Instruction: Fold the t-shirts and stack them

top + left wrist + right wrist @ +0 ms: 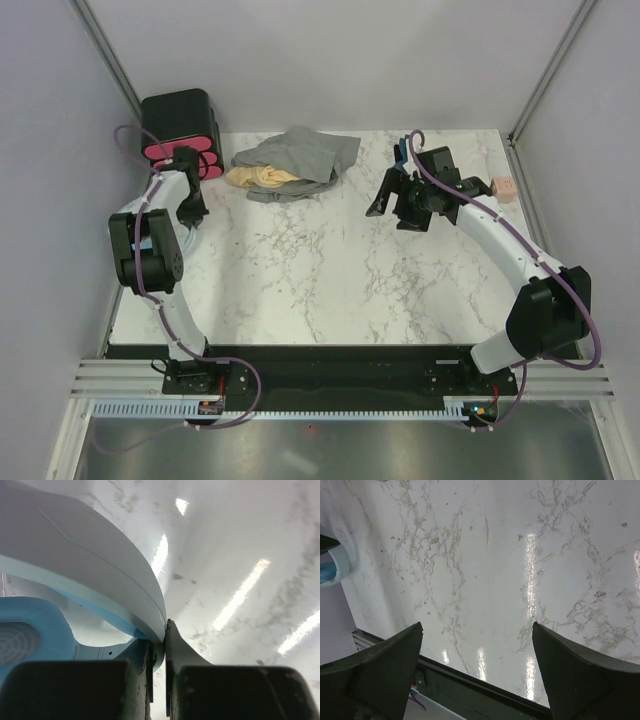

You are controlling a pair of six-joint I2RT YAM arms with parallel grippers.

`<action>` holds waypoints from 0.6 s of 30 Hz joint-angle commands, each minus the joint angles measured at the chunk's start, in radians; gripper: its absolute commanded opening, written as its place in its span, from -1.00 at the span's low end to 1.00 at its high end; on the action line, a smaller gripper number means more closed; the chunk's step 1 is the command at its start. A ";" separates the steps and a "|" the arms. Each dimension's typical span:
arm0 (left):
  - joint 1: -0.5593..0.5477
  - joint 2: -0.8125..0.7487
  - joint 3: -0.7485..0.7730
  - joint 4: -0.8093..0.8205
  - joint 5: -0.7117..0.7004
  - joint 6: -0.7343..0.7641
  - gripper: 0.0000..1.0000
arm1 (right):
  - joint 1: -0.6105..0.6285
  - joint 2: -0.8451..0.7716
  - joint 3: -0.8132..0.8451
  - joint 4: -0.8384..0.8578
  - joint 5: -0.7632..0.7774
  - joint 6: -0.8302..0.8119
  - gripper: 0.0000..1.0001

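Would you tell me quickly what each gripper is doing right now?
Left gripper: shut on the thin edge of a white-and-light-blue curved part.
Right gripper: open, empty.

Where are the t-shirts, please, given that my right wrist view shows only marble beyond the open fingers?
Observer: The t-shirts lie in one heap at the far edge of the table, further out and to the left of the right gripper.
Operator: Thank you. Which shirt is on top of the heap?
Observer: The heather-grey shirt lies over the tan-yellow shirt, which shows at the heap's near left side.
Operator: Is the left gripper touching them?
Observer: No, the left gripper is apart from the heap, off to its left beside the black box with pink drawers.
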 commanded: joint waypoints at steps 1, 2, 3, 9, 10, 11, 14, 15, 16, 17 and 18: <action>-0.114 -0.111 -0.001 -0.021 -0.049 -0.005 -0.96 | 0.005 -0.058 -0.035 0.025 0.001 0.016 0.96; -0.151 -0.115 0.002 -0.035 -0.052 -0.005 -0.96 | 0.003 -0.063 -0.041 0.025 0.003 0.019 0.96; -0.172 -0.118 0.006 -0.051 -0.052 -0.010 -0.96 | 0.005 -0.067 -0.047 0.028 0.003 0.020 0.96; -0.338 -0.157 -0.006 -0.111 -0.066 -0.034 -0.96 | 0.003 -0.095 -0.062 0.027 0.020 0.011 0.96; -0.365 -0.166 -0.009 -0.117 -0.055 -0.045 -0.96 | 0.003 -0.098 -0.062 0.027 0.024 0.008 0.96; -0.378 -0.170 -0.006 -0.122 -0.044 -0.051 -0.96 | 0.003 -0.100 -0.061 0.027 0.029 0.005 0.96; -0.439 -0.181 0.000 -0.136 -0.023 -0.062 -0.96 | 0.005 -0.104 -0.052 0.016 0.060 -0.009 0.96; -0.458 -0.184 0.002 -0.139 -0.019 -0.060 -0.96 | 0.003 -0.106 -0.049 0.013 0.084 -0.014 0.96; -0.499 -0.184 0.006 -0.140 -0.021 -0.062 -0.96 | 0.003 -0.107 -0.042 0.010 0.096 -0.020 0.96; -0.519 -0.183 0.020 -0.145 -0.013 -0.063 -0.96 | 0.005 -0.109 -0.038 0.004 0.107 -0.026 0.96; -0.539 -0.178 0.029 -0.151 -0.004 -0.062 -0.96 | 0.003 -0.107 -0.032 -0.003 0.123 -0.030 0.96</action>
